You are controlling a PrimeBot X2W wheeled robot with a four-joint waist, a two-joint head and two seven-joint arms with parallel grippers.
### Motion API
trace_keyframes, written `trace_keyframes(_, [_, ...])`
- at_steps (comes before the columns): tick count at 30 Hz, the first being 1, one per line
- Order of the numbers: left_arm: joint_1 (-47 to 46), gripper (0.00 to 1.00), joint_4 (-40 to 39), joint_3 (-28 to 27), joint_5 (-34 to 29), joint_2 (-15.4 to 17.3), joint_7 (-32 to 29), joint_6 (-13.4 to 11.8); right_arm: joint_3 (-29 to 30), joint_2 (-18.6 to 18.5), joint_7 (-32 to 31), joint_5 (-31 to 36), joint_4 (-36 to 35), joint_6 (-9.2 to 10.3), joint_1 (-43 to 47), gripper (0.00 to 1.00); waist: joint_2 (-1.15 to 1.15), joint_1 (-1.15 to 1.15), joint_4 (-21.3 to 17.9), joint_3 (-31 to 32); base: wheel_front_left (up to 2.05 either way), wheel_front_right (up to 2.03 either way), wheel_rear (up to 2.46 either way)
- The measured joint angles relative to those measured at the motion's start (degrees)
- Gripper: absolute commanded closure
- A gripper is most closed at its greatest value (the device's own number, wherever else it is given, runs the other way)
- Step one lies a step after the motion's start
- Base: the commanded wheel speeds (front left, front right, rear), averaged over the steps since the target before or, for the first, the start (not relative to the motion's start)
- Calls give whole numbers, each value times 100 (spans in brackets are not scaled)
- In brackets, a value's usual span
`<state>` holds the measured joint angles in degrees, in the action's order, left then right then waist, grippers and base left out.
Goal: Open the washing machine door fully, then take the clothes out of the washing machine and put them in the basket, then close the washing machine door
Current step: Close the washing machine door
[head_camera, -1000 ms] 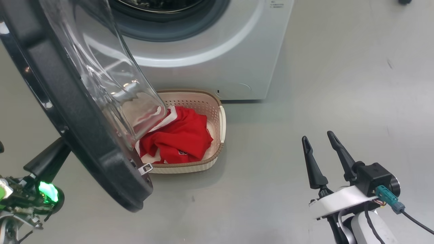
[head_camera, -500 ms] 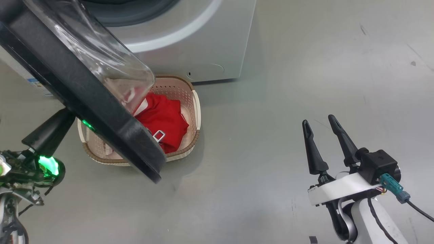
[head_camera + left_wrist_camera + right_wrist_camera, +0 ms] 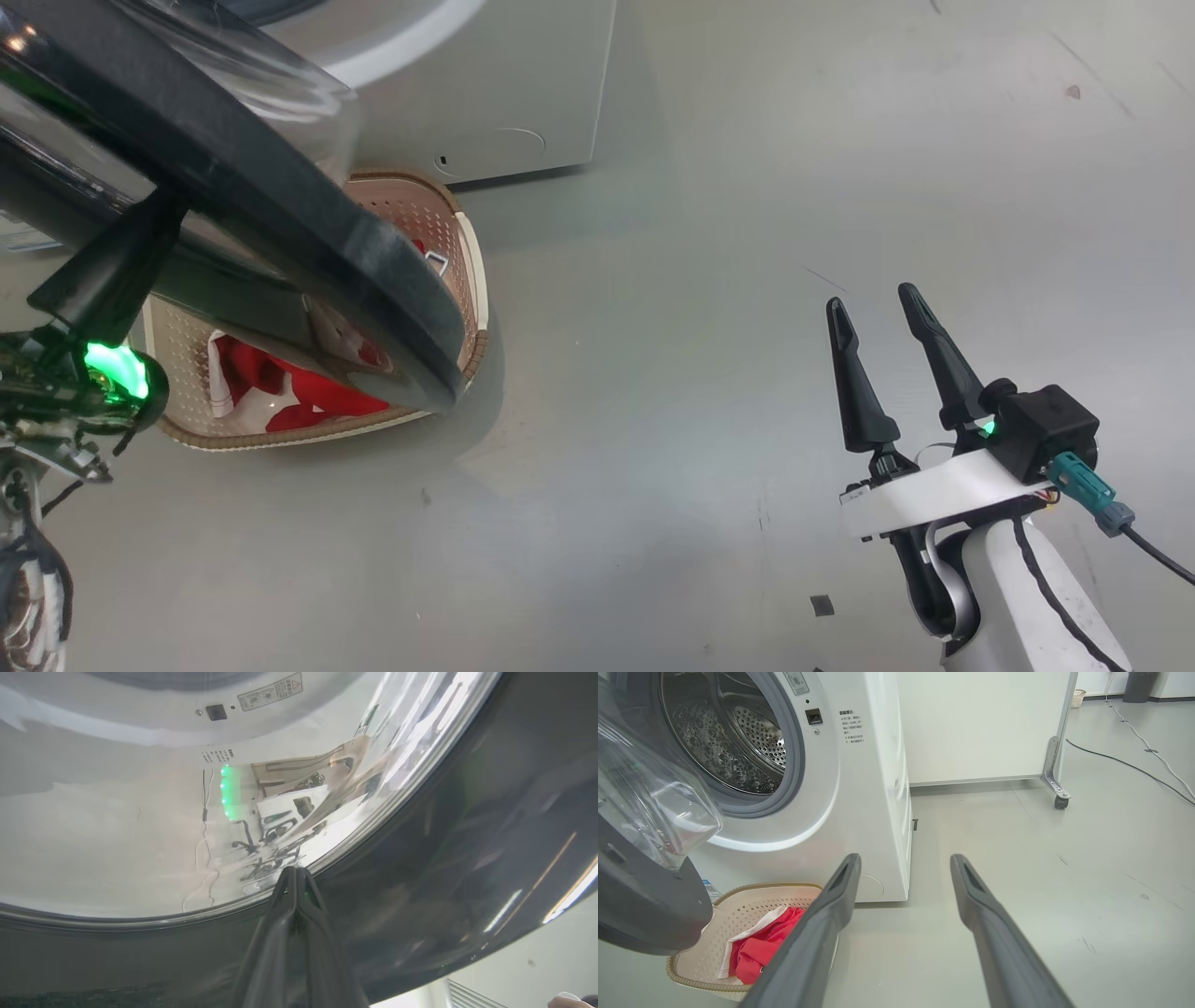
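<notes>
Left wrist view: left tool (image 3: 295,871) closed, tips against door (image 3: 467,835). Right tool (image 3: 906,858) spread wide, empty; basket (image 3: 738,910) to its left.

Grey glossy floor (image 3: 700,420), scuffed, a few dark specks. Washing machine (image 3: 859,812) stands on it, left side. Basket (image 3: 752,905) sits on the floor just in front of the machine's base, with the red clothes (image 3: 756,952) inside; can't tell if basket and machine touch. White partition panel (image 3: 980,728) behind, resting on a caster (image 3: 1059,801). Dark cable (image 3: 1134,767) runs across the floor far right, a lighter one past it. Small dark square (image 3: 822,605) lies flat on the near floor.
</notes>
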<state>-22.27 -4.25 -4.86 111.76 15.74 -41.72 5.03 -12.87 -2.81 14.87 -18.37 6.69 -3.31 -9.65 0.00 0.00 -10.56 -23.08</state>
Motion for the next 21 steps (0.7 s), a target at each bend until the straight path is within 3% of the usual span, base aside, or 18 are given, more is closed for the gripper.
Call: trace_keyframes(21, [-1384, 100, 583, 92, -358, 63, 312, -342, -267, 3, 0, -325, -43, 46, -296, 0, 0, 0, -504, -414, 0, 0, 0])
